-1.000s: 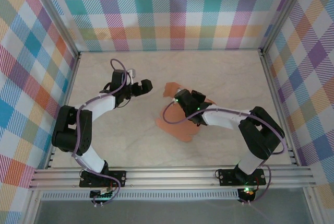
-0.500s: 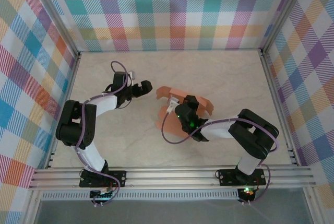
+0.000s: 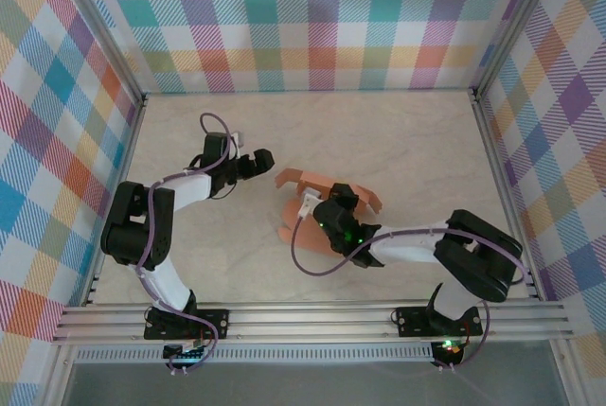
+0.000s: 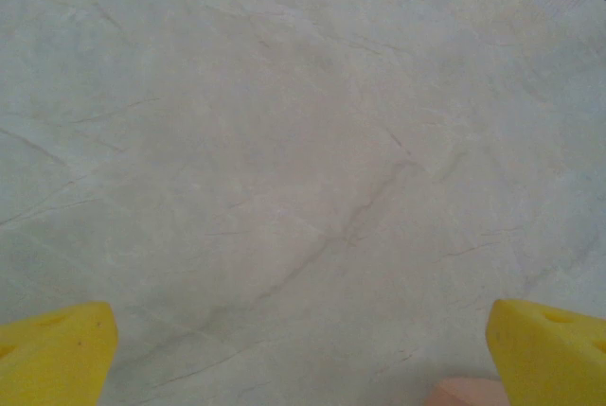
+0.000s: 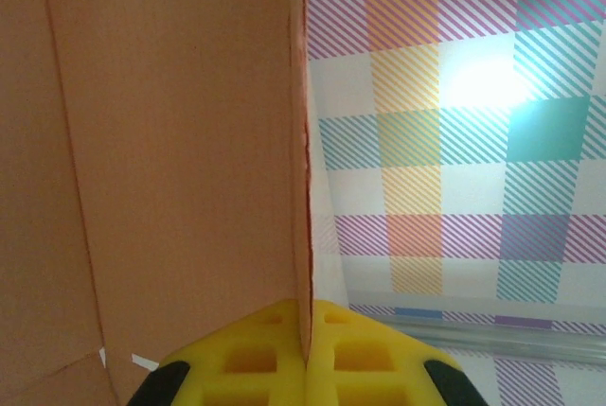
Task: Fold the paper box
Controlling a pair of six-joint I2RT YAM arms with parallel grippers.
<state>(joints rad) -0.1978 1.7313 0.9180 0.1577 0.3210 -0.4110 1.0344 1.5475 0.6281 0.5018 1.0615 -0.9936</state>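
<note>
Top view: bright, even, faint shadows. Left wrist: counter (image 4: 303, 160) soft, greenish cast. Right wrist: glare hotspot on plaid wall (image 5: 478, 84).

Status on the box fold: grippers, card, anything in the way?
Left gripper open over bare marbled tabletop. Right gripper shut on one panel edge of salmon-orange thin card paper box. No obstruction seen.

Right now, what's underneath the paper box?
The pale marbled table shows around the paper box, whose edge the shut right pincer pinches. The patch directly beneath the card is covered, so I cannot tell what lies there.
</note>
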